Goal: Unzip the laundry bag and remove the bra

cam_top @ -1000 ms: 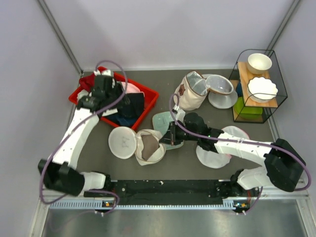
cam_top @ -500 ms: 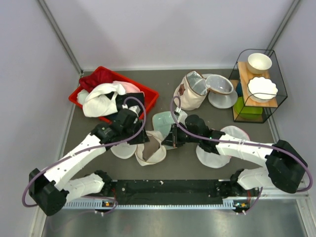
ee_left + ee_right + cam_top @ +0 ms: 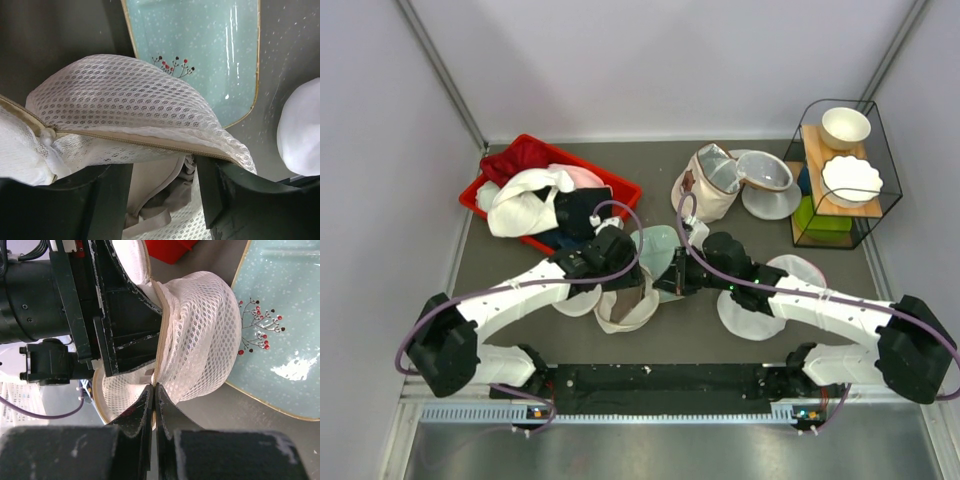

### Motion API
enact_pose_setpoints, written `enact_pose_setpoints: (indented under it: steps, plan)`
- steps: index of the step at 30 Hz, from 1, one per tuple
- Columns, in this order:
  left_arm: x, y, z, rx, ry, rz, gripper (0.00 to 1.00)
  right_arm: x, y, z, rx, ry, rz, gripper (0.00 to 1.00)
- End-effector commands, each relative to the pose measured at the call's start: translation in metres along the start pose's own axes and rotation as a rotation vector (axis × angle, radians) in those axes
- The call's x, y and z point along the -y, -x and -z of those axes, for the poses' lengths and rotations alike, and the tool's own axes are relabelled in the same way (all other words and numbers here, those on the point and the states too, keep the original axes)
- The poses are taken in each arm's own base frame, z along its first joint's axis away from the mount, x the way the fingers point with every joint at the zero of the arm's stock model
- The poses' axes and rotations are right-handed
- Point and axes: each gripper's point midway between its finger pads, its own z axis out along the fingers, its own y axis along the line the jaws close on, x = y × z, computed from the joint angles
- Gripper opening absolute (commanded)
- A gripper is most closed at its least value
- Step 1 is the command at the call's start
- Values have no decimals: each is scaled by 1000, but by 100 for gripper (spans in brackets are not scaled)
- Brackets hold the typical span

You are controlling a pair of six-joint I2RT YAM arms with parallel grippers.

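Observation:
The cream-white laundry bag (image 3: 620,314) lies unzipped at the table's near middle, its opening gaping. My right gripper (image 3: 154,388) is shut on the bag's zipper rim (image 3: 161,325) and holds it up; it also shows in the top view (image 3: 666,283). My left gripper (image 3: 164,171) is open at the bag's mouth, its fingers either side of the taupe bra (image 3: 152,197) inside. In the top view the left gripper (image 3: 623,272) is over the bag's far edge. The bag's mesh wall (image 3: 125,95) arches over the bra.
A teal plate (image 3: 655,243) lies just behind the bag. A red bin (image 3: 625,190) of clothes is at the back left. A beige pouch (image 3: 705,188), mesh bags (image 3: 767,190) and a wire rack (image 3: 840,170) with bowls stand at the back right.
My left arm has swung from the red bin down to the bag, and its open jaws are now at the bag's mouth. My right gripper has kept hold of the rim.

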Motion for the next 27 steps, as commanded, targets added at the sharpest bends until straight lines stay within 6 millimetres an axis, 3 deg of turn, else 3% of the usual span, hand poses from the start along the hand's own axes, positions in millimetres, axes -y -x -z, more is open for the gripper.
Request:
enact_pose_setpoints:
  steps: [1,3,6,9,11,13,19,23,27]
  plan:
    - [20,21,-12,118,-69,46,60,1,7,5,27,-10,16,0]
    - [17,24,-16,136,-37,33,63,1,7,5,29,-8,16,0]
    - [-9,15,-38,142,101,22,66,-1,8,5,29,-4,18,0]
    - [-23,-2,-55,100,156,30,65,-2,9,5,26,2,19,0]
    - [-26,-10,-58,92,180,37,60,-2,9,5,28,-3,18,0]
    - [-25,-15,-55,76,184,35,47,-1,9,6,28,-9,20,0]
    - [2,-4,-10,81,90,-16,3,6,10,8,41,-40,19,0]
    - [26,-2,31,74,-97,-118,0,14,5,7,33,-66,17,0]
    - [32,-10,56,63,-213,-177,0,21,0,3,19,-87,5,0]
